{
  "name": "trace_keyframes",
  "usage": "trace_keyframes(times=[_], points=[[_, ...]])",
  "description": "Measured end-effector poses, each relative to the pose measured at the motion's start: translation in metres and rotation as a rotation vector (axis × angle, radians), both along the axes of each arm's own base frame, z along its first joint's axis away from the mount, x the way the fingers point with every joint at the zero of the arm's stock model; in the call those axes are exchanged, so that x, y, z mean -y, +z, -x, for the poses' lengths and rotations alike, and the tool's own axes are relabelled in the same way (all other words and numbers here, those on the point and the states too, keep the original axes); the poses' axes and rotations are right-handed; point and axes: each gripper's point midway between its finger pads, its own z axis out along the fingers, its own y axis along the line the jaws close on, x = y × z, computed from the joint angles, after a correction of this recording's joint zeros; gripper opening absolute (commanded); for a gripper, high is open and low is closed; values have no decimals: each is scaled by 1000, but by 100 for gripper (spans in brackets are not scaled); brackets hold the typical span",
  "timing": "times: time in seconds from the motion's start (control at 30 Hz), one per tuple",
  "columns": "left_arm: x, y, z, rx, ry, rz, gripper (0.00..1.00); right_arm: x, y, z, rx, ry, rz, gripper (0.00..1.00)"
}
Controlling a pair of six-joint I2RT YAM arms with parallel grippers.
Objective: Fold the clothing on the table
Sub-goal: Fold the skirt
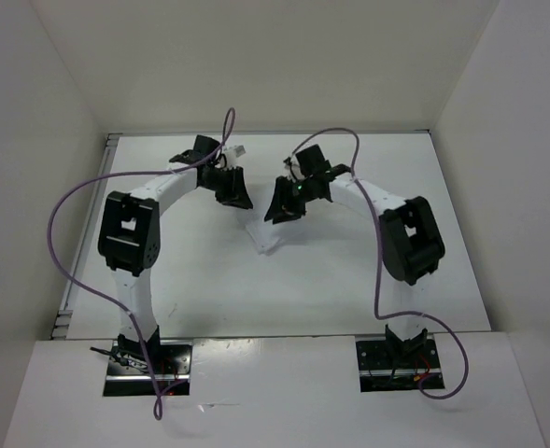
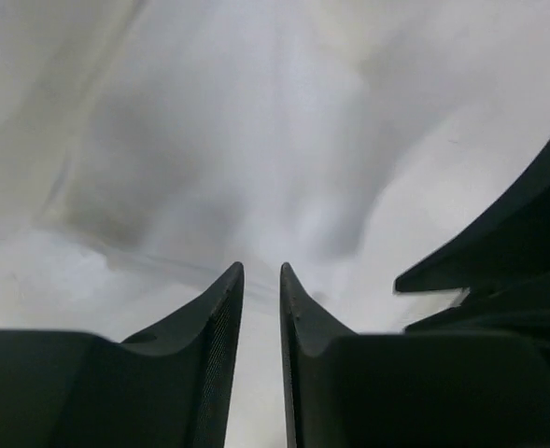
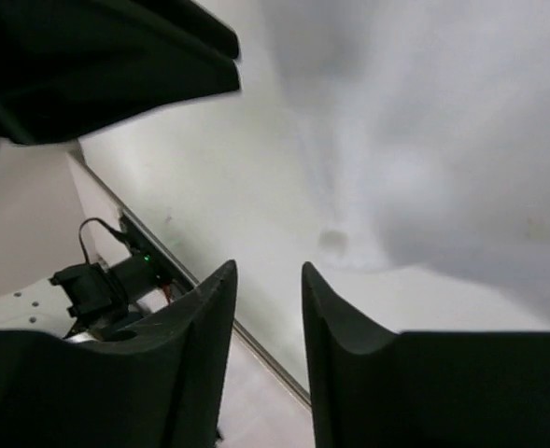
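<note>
The clothing (image 1: 267,235) is located near the middle of the table (image 1: 321,289), somewhat closer to the far edge than to the near edge. Against the white table its outline is poorly resolved. Only a raised, creased portion is clearly seen from above, so the full extent of the fabric cannot be stated.

Both arms are bent inward so that the fingers are brought together directly over the clothing, one set on each side of it. This placement is judged to allow two points of the fabric to be handled at once.

The left fingers (image 2: 226,308) are parted by a narrow gap, and nothing is seen between them. Soft folds of fabric are seen just beyond the tips. The right fingers (image 3: 209,317) are parted more widely, and nothing is gripped.

The fold is judged incomplete, since the fabric is bunched and not laid flat.
</note>
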Motion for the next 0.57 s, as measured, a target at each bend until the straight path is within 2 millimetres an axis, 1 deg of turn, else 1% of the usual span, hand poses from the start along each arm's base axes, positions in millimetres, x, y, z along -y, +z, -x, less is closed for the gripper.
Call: trace_keyframes(times=[0.03,0.1,0.13,0.2,0.27,0.3,0.33,0.37,0.4,0.43,0.5,0.53,0.57], points=[[1,17,3,34,-15,16,31,3,22,-6,60,-16,-2,41],[2,54,9,114,-31,49,34,13,65,-17,173,-57,-15,45],[1,74,15,157,-37,66,35,23,88,-23,235,-89,-21,47],[-1,111,30,249,-44,96,39,50,133,-33,360,-168,-24,50],[-4,141,47,335,-45,123,39,82,160,-40,444,-249,-15,59],[-6,152,55,367,-45,131,39,98,167,-41,471,-287,-6,61],[-8,159,62,392,-44,140,39,115,169,-41,481,-322,6,62],[-9,162,68,409,-45,146,39,130,166,-40,481,-356,23,67],[-11,162,73,415,-44,146,39,146,158,-39,469,-391,46,72],[-12,157,78,405,-42,145,39,158,148,-37,449,-416,67,76],[-14,143,85,368,-35,137,39,170,123,-30,391,-436,107,76],[-15,135,89,339,-28,132,39,173,111,-24,357,-436,124,76],[-16,128,92,316,-22,126,41,175,98,-16,318,-433,141,76]])
